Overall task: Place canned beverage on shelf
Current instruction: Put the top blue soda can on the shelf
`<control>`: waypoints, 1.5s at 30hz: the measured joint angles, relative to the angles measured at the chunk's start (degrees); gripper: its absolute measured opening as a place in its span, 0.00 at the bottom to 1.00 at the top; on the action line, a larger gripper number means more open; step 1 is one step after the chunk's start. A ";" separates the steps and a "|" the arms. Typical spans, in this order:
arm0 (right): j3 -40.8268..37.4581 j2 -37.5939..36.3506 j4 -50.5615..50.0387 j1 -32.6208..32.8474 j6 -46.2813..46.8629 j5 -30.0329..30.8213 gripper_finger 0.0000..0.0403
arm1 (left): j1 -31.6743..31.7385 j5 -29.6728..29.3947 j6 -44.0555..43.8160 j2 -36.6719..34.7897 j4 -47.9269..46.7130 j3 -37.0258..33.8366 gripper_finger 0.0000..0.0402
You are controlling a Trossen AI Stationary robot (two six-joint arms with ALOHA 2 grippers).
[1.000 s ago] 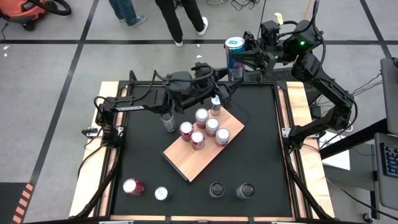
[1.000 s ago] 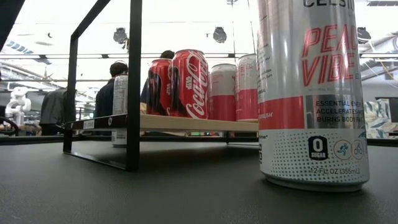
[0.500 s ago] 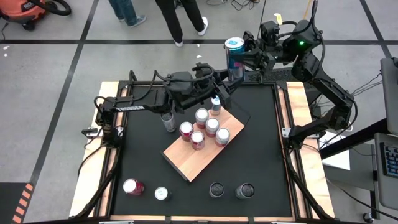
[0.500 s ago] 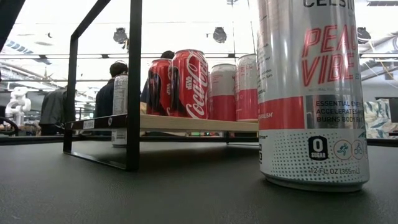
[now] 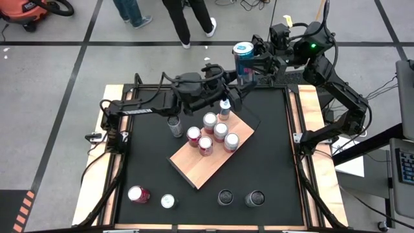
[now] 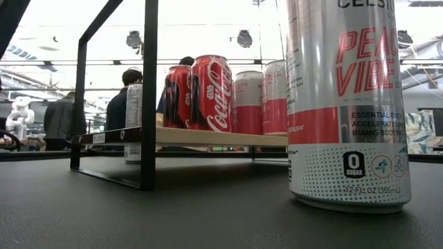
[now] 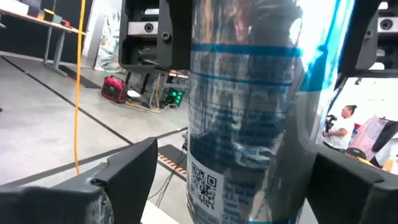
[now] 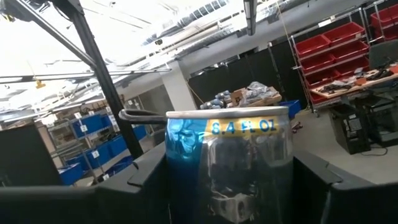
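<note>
1. At the far edge of the black tabletop (image 5: 272,162), the right gripper (image 5: 253,57) holds a tall blue can (image 5: 244,59) in the air, its fingers closed on the can's sides.
2. In the right wrist view that blue can (image 8: 227,165) fills the space between the two dark fingers (image 8: 146,180).
3. The left gripper (image 5: 228,98) reaches in from the left and sits around the same tall blue can (image 5: 224,108). Its fingers stand wide; whether they touch the can I cannot tell.
4. In the left wrist view a silver and blue can (image 7: 249,112) stands between that gripper's spread fingers (image 7: 127,174).
5. The shelf, a light-brown wooden board, lies at an angle in the middle of the table.
6. Five red and silver cans (image 5: 212,133) stand grouped on its far half.
7. A silver can (image 5: 174,125) stands just left of the shelf.
8. Along the near edge stand a red can (image 5: 138,194), a silver can (image 5: 168,201) and two dark cans (image 5: 240,197).
9. People's legs (image 5: 187,19) show on the floor beyond.
</note>
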 joint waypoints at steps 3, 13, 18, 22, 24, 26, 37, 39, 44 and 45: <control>0.00 0.00 0.04 0.01 -0.03 -0.01 0.54 | -0.02 0.94 0.31 0.49 -0.03 0.00 0.87; 0.00 0.00 0.02 0.01 -0.33 0.45 0.54 | -0.09 1.33 0.45 0.57 -0.16 0.00 0.68; 0.00 -0.02 -0.63 -0.03 -0.51 0.56 0.54 | -0.13 1.49 0.68 0.57 -0.36 0.00 0.58; 0.00 -0.04 -0.58 -0.07 -1.12 -0.88 0.56 | -0.47 1.51 2.44 0.57 -0.36 0.00 0.56; 0.00 -0.31 -0.56 -0.09 -0.94 -1.06 0.58 | -0.66 1.51 3.37 0.57 -0.25 0.00 0.58; 0.00 -0.68 -0.64 -0.49 -0.39 -1.37 0.62 | -0.91 1.54 4.15 0.57 0.18 0.00 0.59; 0.11 -6.65 -14.11 -4.54 -3.58 -2.41 0.78 | -1.03 1.53 5.56 0.57 0.53 0.00 0.60; 1.66 -7.59 -19.53 -5.24 -5.98 -2.46 0.79 | -1.03 1.53 5.59 0.57 0.21 0.00 0.60; 13.48 -6.69 -37.57 -5.73 -14.98 -0.78 0.79 | -1.03 1.51 7.38 0.57 -2.06 0.00 0.60; 16.33 -5.97 -40.98 -5.73 -16.23 -0.14 0.79 | -1.03 1.49 7.73 0.57 -2.51 0.00 0.60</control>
